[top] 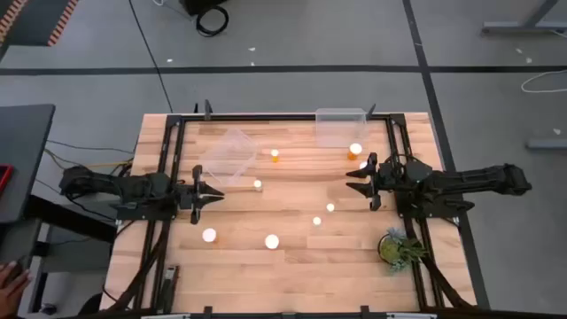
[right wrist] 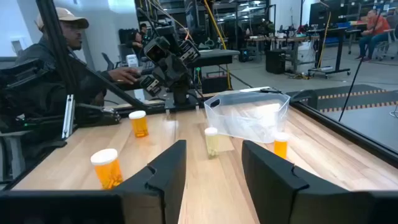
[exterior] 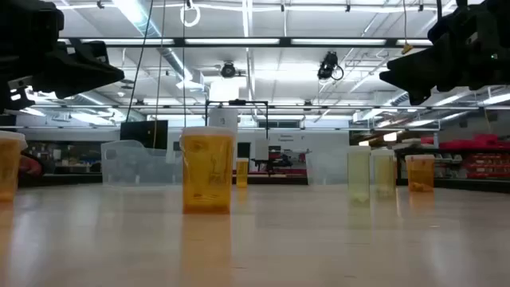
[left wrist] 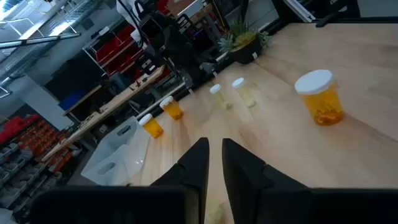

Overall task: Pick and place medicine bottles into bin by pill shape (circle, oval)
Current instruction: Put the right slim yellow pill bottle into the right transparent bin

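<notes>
Several small orange and pale bottles with white caps stand upright on the wooden table: two near the front (top: 209,235) (top: 272,240), two at mid right (top: 330,207) (top: 316,221), one at centre (top: 258,184), two farther back (top: 275,155) (top: 355,149). My left gripper (top: 213,193) hovers at the left, slightly open and empty, pointing toward the table's right; its wrist view shows a wide-capped bottle (left wrist: 318,99) ahead. My right gripper (top: 356,178) hovers at the right, open and empty, pointing toward the table's left; a pale bottle (right wrist: 212,142) stands ahead of its fingers.
One clear plastic bin (top: 229,158) sits turned at an angle at the back left, another clear bin (top: 341,127) at the far edge. A small green potted plant (top: 399,248) stands at the front right. A person (right wrist: 56,56) sits beyond the table's left side.
</notes>
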